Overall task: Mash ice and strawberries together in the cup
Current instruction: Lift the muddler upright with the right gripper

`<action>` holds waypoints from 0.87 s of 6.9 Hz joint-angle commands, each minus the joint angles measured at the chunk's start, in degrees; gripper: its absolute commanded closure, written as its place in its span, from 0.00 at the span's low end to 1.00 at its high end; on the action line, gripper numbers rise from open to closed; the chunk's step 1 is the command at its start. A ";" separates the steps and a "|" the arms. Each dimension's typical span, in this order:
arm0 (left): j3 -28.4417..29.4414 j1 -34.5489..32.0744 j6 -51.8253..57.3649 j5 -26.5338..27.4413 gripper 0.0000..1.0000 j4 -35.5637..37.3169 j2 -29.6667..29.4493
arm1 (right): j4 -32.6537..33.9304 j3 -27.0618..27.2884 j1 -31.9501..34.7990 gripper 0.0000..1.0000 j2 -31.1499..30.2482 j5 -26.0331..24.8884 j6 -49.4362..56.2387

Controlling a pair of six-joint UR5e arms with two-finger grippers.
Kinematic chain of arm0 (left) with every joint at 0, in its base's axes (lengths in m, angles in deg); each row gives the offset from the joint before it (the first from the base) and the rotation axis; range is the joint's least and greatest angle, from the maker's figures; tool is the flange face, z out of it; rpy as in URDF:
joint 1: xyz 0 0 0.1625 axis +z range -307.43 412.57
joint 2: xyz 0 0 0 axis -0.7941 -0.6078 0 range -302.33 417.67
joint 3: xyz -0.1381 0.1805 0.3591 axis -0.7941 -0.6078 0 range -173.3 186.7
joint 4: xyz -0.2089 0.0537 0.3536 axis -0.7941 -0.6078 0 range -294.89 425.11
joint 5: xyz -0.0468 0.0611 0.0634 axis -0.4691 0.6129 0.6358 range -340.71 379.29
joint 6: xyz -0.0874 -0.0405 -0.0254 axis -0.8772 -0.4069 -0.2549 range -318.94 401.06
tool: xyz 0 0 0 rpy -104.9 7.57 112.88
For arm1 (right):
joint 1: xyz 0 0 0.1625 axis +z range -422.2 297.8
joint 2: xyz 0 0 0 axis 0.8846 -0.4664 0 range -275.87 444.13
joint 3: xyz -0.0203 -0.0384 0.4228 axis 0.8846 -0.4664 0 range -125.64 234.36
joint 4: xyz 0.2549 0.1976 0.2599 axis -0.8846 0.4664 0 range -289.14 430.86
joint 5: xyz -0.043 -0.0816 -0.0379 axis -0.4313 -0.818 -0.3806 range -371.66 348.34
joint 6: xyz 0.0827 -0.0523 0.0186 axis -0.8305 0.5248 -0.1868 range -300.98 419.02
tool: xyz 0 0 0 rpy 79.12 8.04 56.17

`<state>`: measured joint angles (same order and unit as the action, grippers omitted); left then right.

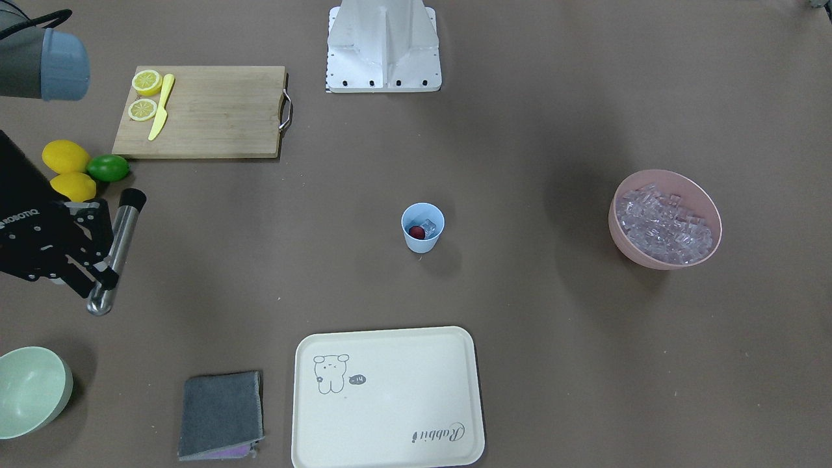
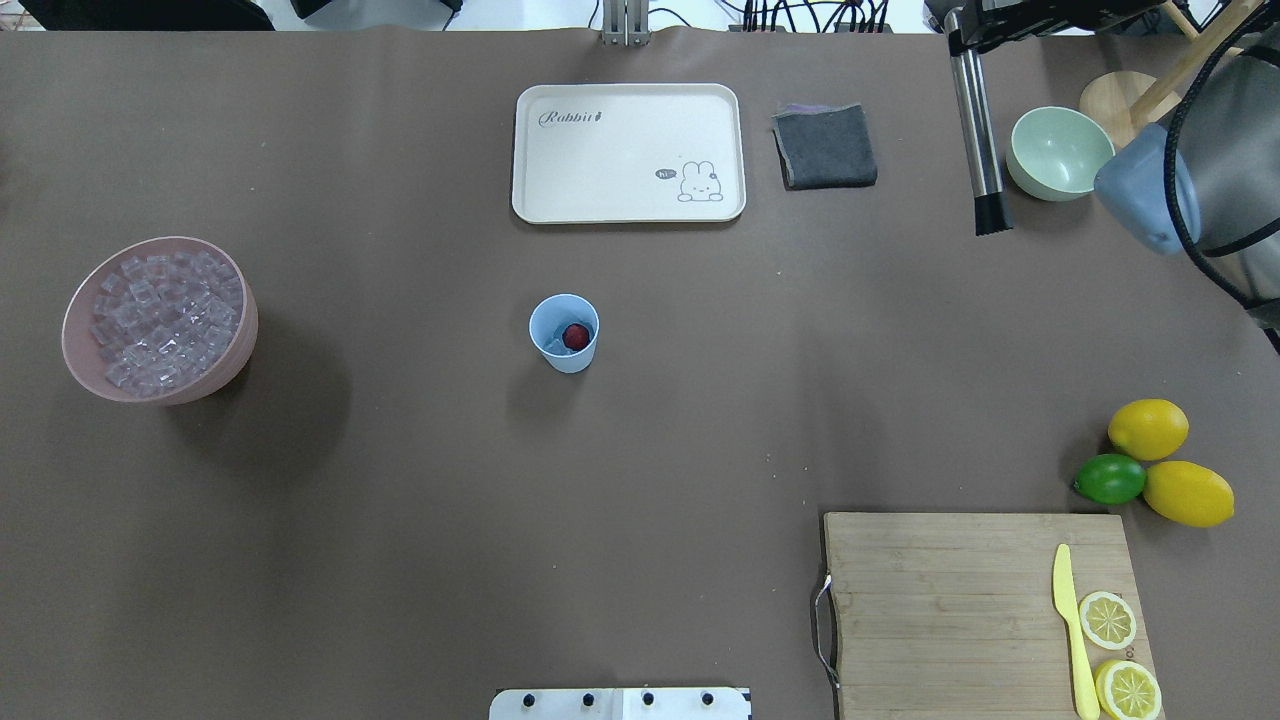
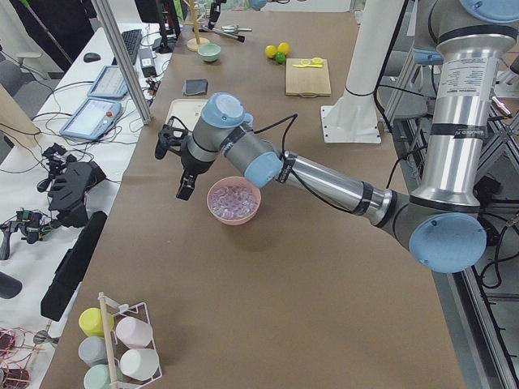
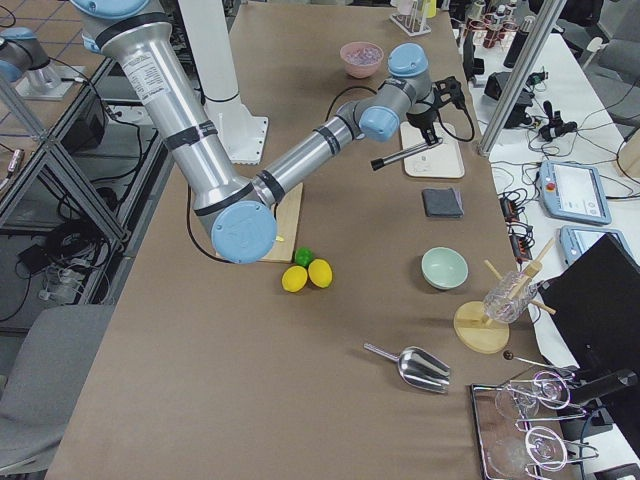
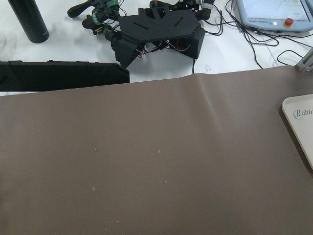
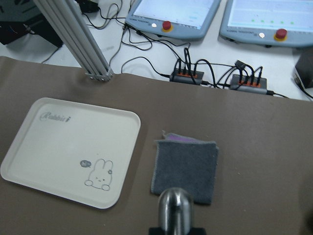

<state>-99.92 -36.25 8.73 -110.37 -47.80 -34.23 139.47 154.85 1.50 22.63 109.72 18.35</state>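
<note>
The light-blue cup (image 1: 422, 245) (image 2: 570, 360) stands upright at the table's middle. Inside it lie a red strawberry (image 1: 416, 232) (image 2: 575, 336) and clear ice (image 1: 429, 227). More ice (image 1: 664, 224) (image 2: 160, 318) fills the pink bowl (image 1: 650, 259) (image 2: 235, 365). My right gripper (image 1: 104, 263) is shut on a steel muddler (image 1: 120, 244) (image 2: 974, 125) (image 6: 176, 208), held above the table far from the cup, near the pale-green bowl (image 2: 1060, 150). My left gripper (image 3: 185, 174) hovers beside the pink bowl (image 3: 233, 203). I cannot tell whether it is open or shut.
A cream tray (image 2: 628, 150) and a folded grey cloth (image 2: 825, 147) lie at the far edge. A cutting board (image 2: 960, 610) holds a yellow knife (image 2: 1070, 625) and lemon halves (image 2: 1107, 620). Two lemons (image 2: 1148, 428) and a lime (image 2: 1108, 478) sit beside it.
</note>
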 commanded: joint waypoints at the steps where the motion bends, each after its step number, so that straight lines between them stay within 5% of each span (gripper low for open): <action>1: 0.54 -9.92 0.08 -0.07 0.02 0.14 8.38 | -11.17 0.67 -8.02 1.00 0.50 -8.05 0.15; 3: 5.88 -14.52 -0.10 -1.81 0.02 0.32 9.97 | -21.37 1.80 -16.20 1.00 0.77 -16.04 -0.02; 6: 10.01 -19.71 -0.54 -1.91 0.02 0.32 12.36 | -25.54 4.01 -33.66 1.00 4.08 -43.00 -0.28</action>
<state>-92.12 -53.95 8.24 -112.23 -47.49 -22.36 115.49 158.79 -24.83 24.26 76.39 18.21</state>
